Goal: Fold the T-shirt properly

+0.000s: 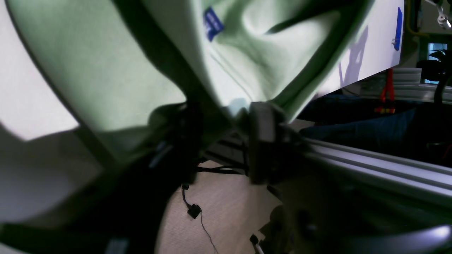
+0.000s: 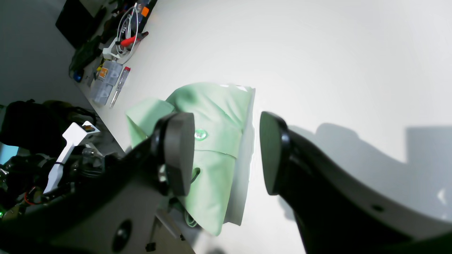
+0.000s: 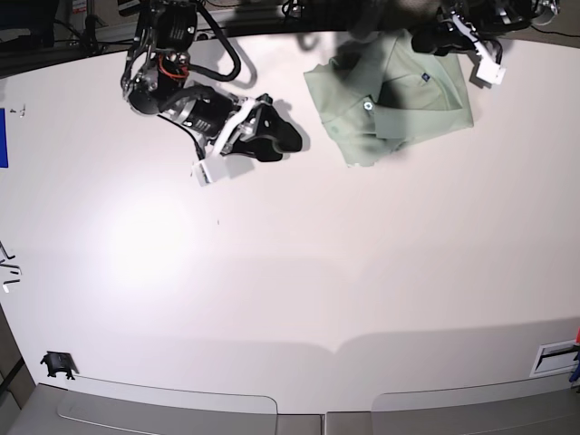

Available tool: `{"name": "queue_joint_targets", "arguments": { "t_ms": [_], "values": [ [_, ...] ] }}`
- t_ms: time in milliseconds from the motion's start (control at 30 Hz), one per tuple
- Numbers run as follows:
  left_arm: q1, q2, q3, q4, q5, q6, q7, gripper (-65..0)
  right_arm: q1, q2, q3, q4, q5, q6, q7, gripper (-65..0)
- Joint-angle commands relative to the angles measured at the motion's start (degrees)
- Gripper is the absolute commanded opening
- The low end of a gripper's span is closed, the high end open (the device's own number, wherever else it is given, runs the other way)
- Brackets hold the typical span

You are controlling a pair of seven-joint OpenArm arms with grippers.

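Observation:
The pale green T-shirt point(image 3: 399, 100) lies folded at the far right of the white table point(image 3: 272, 272), collar and a button point(image 3: 369, 105) facing up. My left gripper point(image 3: 426, 41) is at the shirt's far edge. In the left wrist view the T-shirt point(image 1: 88, 70) with its blue tag point(image 1: 213, 24) lies at the left gripper's fingertips. Cloth fills the gap between the two fingers; whether they press on it does not show. My right gripper point(image 3: 281, 138) rests left of the shirt, open. In its wrist view, the right gripper point(image 2: 227, 151) frames the T-shirt point(image 2: 215, 116) with nothing between its jaws.
Tools, cables and small boxes point(image 2: 120, 35) crowd the table's far edge. An aluminium rail point(image 1: 370, 162) runs below the table by the left arm. Blue tape point(image 3: 3, 136) marks the left edge, and a small black clip point(image 3: 56, 364) sits at the near left corner.

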State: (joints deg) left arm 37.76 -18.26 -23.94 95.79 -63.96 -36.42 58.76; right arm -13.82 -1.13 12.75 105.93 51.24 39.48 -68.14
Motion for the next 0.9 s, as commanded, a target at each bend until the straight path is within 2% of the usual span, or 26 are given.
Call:
{"name": "queue_joint_targets", "arguments": {
  "t_ms": [0,67,400,567,700,867],
  "values": [
    [0.31,-0.66,-0.22,0.85,-1.05,-0.2,-0.33,-52.5,0.48,0.0,-0.07,1.11,1.73,0.35,1.42,-37.3],
    [0.33,-0.66,-0.24,1.14,-1.05,-0.2,0.0,-65.0,0.48,0.0,-0.07,1.11,1.73,0.37,1.4,-37.3],
    [0.66,-2.4,-0.44,13.77,-1.84,-0.24,8.15,-65.0,0.48,0.02,-0.07,1.11,1.7,0.39,1.2,-37.3],
    [1.53,-4.83,-0.46,19.76,5.62,-0.15,7.8,-65.0,0.48,0.02,-0.07,1.11,1.7,0.39,1.03,-37.3],
    [1.46,-6.73,-1.57,21.22,12.39,3.56,6.36,-65.0,0.48,0.02,-0.07,1.11,1.7,0.39,0.79,-37.3],
    [1.46,-6.86,-5.51,21.22,14.47,5.2,5.53,-65.0,0.48,0.02,-0.07,1.11,1.68,0.39,0.74,-37.3]
  ]
}}
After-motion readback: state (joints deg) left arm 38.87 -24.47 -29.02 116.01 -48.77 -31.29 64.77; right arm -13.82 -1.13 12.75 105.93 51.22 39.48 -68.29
